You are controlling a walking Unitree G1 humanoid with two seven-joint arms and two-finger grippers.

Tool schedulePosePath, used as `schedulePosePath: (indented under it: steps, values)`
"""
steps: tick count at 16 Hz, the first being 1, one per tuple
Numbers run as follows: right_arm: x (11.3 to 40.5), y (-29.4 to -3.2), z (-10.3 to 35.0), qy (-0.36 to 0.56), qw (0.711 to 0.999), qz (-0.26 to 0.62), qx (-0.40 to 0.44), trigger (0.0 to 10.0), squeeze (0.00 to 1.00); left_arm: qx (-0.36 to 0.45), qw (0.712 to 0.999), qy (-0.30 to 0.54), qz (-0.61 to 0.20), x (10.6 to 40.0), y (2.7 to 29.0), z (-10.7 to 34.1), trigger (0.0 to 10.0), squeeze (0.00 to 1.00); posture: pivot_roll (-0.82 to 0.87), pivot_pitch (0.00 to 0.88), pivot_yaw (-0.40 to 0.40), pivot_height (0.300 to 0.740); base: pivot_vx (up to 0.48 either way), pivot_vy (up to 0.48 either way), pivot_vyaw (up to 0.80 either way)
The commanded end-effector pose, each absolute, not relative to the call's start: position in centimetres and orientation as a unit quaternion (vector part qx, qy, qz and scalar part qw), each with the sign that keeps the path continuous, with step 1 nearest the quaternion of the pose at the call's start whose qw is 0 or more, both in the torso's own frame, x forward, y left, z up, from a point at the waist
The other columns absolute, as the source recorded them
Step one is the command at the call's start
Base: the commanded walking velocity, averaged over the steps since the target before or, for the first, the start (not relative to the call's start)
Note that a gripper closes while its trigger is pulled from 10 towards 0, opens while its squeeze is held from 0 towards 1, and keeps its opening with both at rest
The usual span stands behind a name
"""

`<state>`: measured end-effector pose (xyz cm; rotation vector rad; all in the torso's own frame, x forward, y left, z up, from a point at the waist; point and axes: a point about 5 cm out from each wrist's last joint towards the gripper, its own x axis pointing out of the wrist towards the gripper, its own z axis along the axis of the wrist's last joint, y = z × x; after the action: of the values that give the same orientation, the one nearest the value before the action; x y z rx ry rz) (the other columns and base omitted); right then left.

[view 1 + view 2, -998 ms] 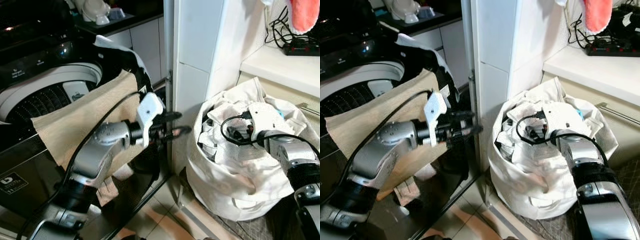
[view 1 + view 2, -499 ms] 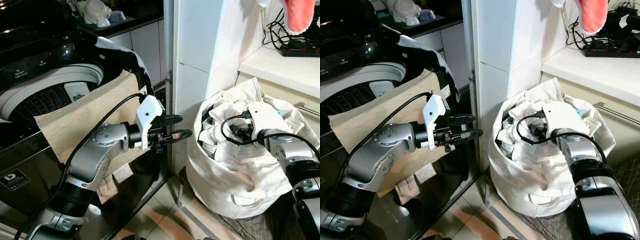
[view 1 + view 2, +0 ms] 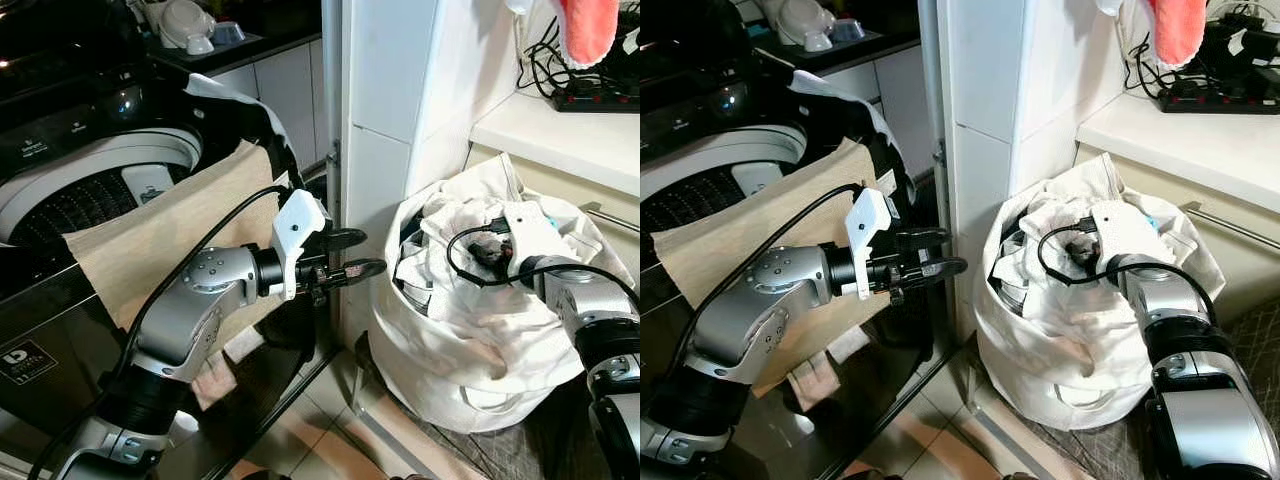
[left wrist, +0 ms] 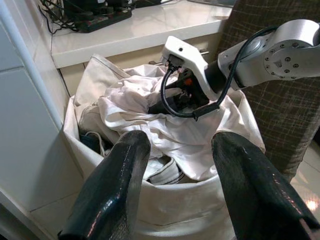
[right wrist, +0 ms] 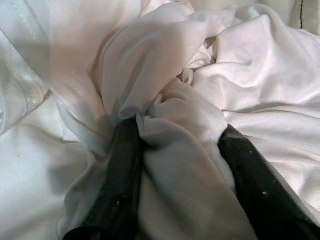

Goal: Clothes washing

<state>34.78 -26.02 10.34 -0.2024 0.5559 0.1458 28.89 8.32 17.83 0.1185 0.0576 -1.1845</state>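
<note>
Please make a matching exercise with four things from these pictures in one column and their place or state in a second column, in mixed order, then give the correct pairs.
Things:
1. beige cloth
2. white fabric laundry bag
3. left gripper
4. right gripper

Places or states:
A. fingers open, in the air between the washing machine and the bag
B. draped over the washing machine's front edge
C. open around a fold of white garment inside the bag
D. standing on the floor, full of white clothes

Pairs: 1-B, 2-D, 3-A, 4-C
</note>
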Motion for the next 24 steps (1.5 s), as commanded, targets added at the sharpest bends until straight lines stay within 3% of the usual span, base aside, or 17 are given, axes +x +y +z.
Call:
schedulePosePath:
  steps: [1,8,11,16,20,21,24]
  values:
    - [35.3,-26.2,11.3,0.261,0.958,0.071,-0.093,0.0,0.00,0.059,0.835,0.026,-0.547,29.2,8.8,18.1,10.0,0.00,-0.05,0.000,0.085,0.740,0.000,0.000,0.00]
    - [35.9,-26.1,13.2,0.230,0.966,0.074,-0.088,0.0,0.00,0.063,0.850,0.019,-0.523,29.8,9.0,18.3,10.0,0.00,-0.05,0.000,0.081,0.740,0.000,0.000,0.00]
    - [36.3,-26.4,15.9,0.186,0.975,0.075,-0.091,0.0,0.00,0.065,0.865,0.007,-0.497,30.4,9.3,18.5,10.0,0.00,-0.05,0.000,0.077,0.740,0.000,0.000,0.00]
    - [35.5,-25.4,25.3,0.040,0.987,0.149,-0.050,0.0,0.00,0.051,0.888,-0.012,-0.456,31.3,9.7,19.3,10.0,0.00,-0.05,0.000,0.071,0.740,0.000,0.000,0.00]
    - [33.4,-23.2,33.1,-0.064,0.968,0.241,-0.009,0.0,0.00,0.016,0.897,-0.068,-0.437,31.8,9.3,21.7,10.0,0.00,-0.05,0.000,0.061,0.740,0.000,0.000,0.00]
    - [32.9,-22.0,34.4,-0.081,0.958,0.276,0.010,0.0,0.00,-0.032,0.897,-0.099,-0.429,32.0,9.2,23.2,10.0,1.00,-0.06,0.000,0.057,0.740,0.000,0.000,0.00]
    - [32.5,-19.4,34.5,-0.078,0.940,0.332,0.016,0.0,0.00,-0.077,0.890,-0.153,-0.422,32.0,8.5,25.7,10.0,1.00,-0.05,0.000,0.048,0.740,0.000,0.000,0.00]
